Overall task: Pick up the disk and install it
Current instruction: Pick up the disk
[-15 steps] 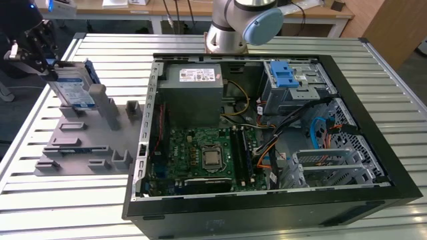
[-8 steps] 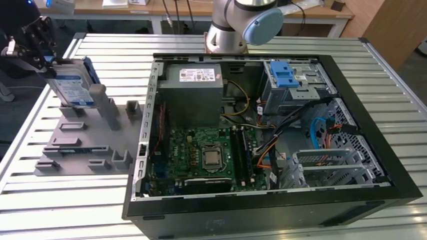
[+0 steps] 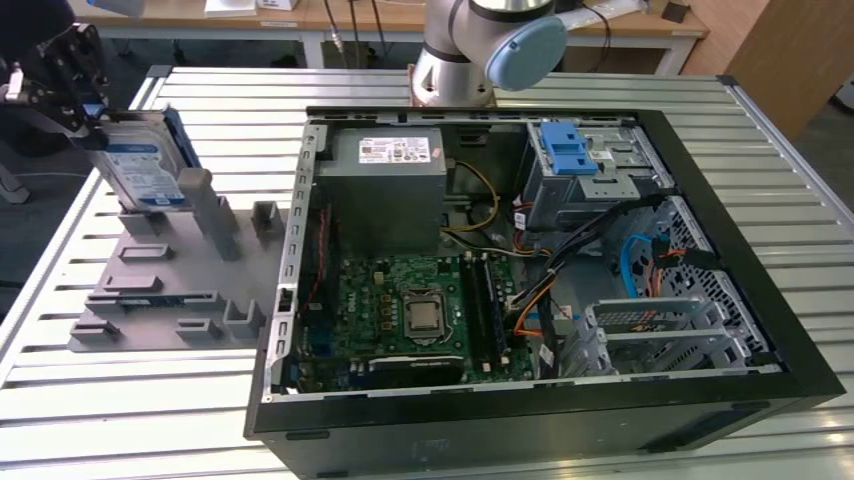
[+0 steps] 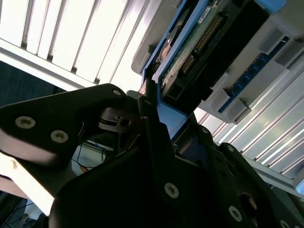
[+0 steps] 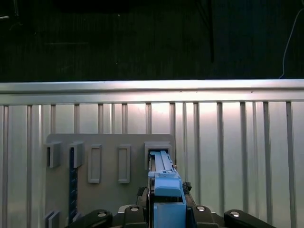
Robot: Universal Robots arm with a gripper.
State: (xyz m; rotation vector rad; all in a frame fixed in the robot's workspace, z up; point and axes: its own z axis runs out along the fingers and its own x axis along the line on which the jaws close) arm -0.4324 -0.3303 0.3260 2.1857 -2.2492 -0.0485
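Working the pick-up half of the job, install not yet begun. Grasping the disk (image 3: 140, 168) by its upper edge w/ the end effector (image 3: 91, 122), clenched on the blue rail (image 5: 166, 190) as seen in the first wrist view. Holding it upright, label side toward the exterior cam, at the far corner of the grey fixture plate (image 3: 160, 300) on the slatted surface (image 3: 134, 420), at the exterior view's left, well apart from the open PC case (image 3: 534, 430). Not managing to tell seated-in-slot from just-lifted: looking along the rail in the first wrist view, seeing the slot mouth (image 5: 159, 154) right beyond the disk's end. Judging the next move as calling for a straight pull along the slot axis, no twisting, until clear of the grey post (image 3: 198, 200) just beside the disk. After that, probably needing enough height to pass the case wall w/o clipping, plus rails squared up w/ the drive cage (image 3: 614, 180) under the blue latch (image 3: 567, 150), at the far corner inside the case, near the PSU (image 3: 387, 190). Also minding the cables (image 3: 627, 250) lying close below that cage.
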